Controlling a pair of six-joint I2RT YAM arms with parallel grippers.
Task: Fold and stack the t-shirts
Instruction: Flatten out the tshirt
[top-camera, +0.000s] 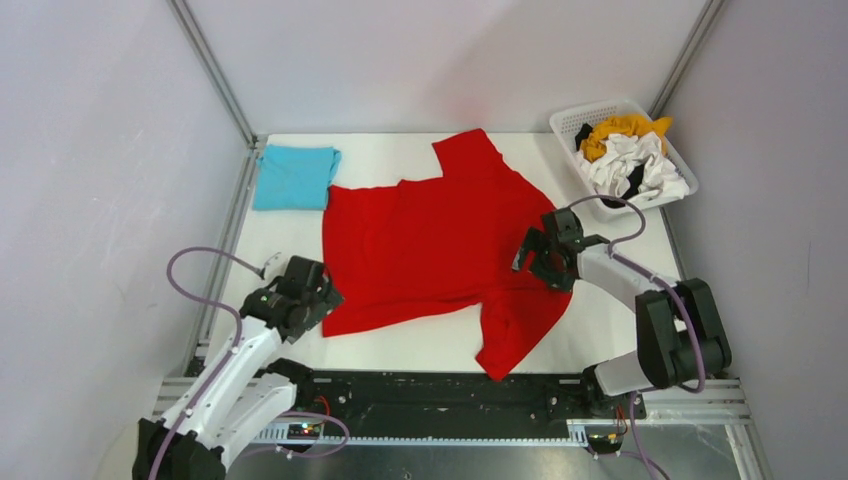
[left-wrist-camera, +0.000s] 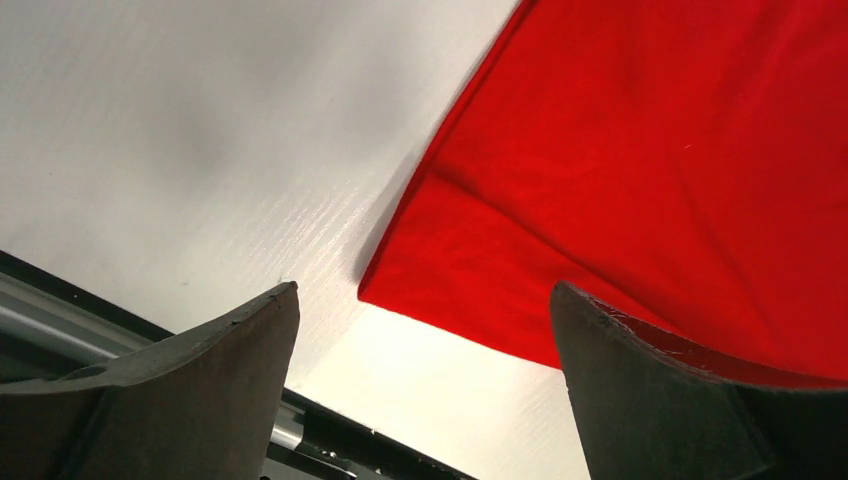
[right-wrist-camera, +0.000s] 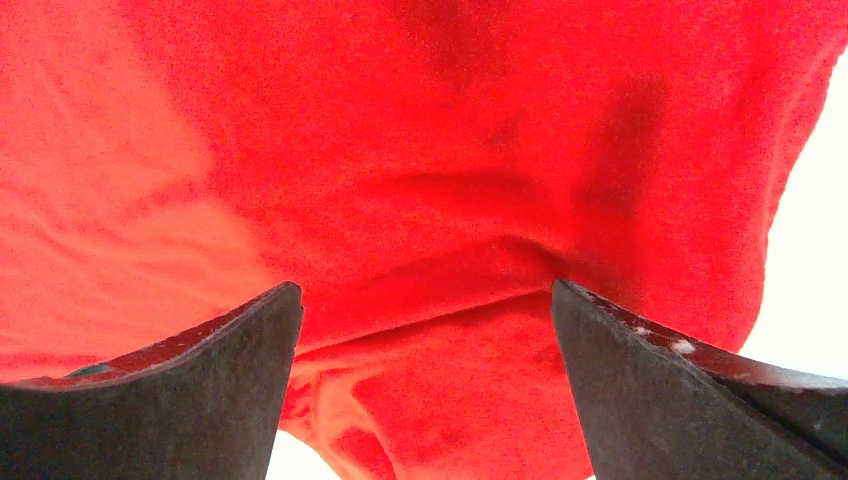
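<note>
A large bright red t-shirt (top-camera: 430, 240) lies spread flat over the middle of the white table, one sleeve toward the back, one toward the front. A folded turquoise-blue t-shirt (top-camera: 294, 177) lies at the back left. My left gripper (top-camera: 318, 295) is open over the shirt's near-left hem corner (left-wrist-camera: 400, 290), just above the table. My right gripper (top-camera: 535, 255) is open over the shirt's right side near the front sleeve; red cloth (right-wrist-camera: 430, 200) fills its view. Neither holds anything.
A white lattice basket (top-camera: 570, 122) at the back right holds orange-yellow (top-camera: 620, 130), white (top-camera: 635, 165) and black shirts. Grey walls and metal frame posts close in the table. Its bare white surface (top-camera: 420, 345) shows along the front, with a black rail at the near edge.
</note>
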